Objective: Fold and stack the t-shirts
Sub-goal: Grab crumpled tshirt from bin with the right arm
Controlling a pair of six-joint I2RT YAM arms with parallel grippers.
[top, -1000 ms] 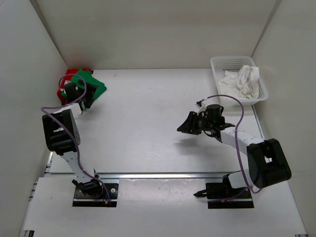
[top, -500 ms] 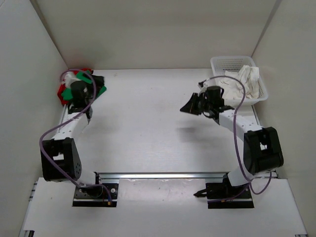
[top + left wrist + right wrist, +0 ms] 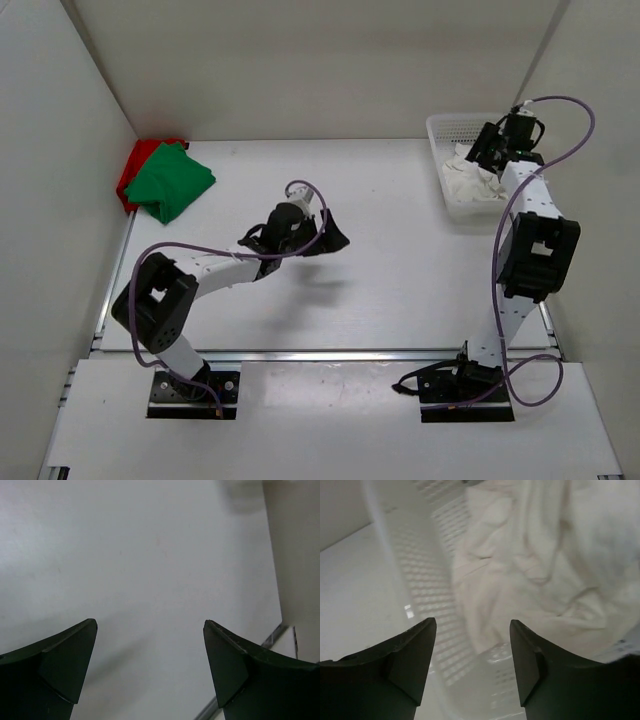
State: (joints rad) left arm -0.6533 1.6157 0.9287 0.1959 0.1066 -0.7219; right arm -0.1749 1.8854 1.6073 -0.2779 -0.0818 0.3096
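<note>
A: Progress check, quick. How many shirts are done?

B: Two of three, I'd say. The green shirt (image 3: 168,182) lies folded on top of the red shirt (image 3: 138,160), at about ten o'clock on the table (image 3: 380,200), in the far left corner. The red one only peeks out along the far and left edges, so I can't judge its fold.

A: And the third?

B: The white shirt (image 3: 535,570) sits crumpled in the basket (image 3: 455,119) at about two o'clock. It's not folded or stacked.

A: What about the claws?

B: The left claw (image 3: 149,630) hangs over the bare middle of the table with its jaws spread wide. There's nothing between them and it's well apart from the stack. The right claw (image 3: 472,625) is above the basket, jaws apart and pointing down at the white cloth. It grips nothing, and I can't tell if it touches the cloth.

A: So what's left?

B: My read is this: grab the white shirt, pull it out onto the open table, spread it and fold it. Then carry it to ten o'clock and lay it on the green one. It looks bulky, so the spreading likely needs both arms.

A: Rough fraction?

B: About two thirds done, and the last shirt hasn't been started.
</note>
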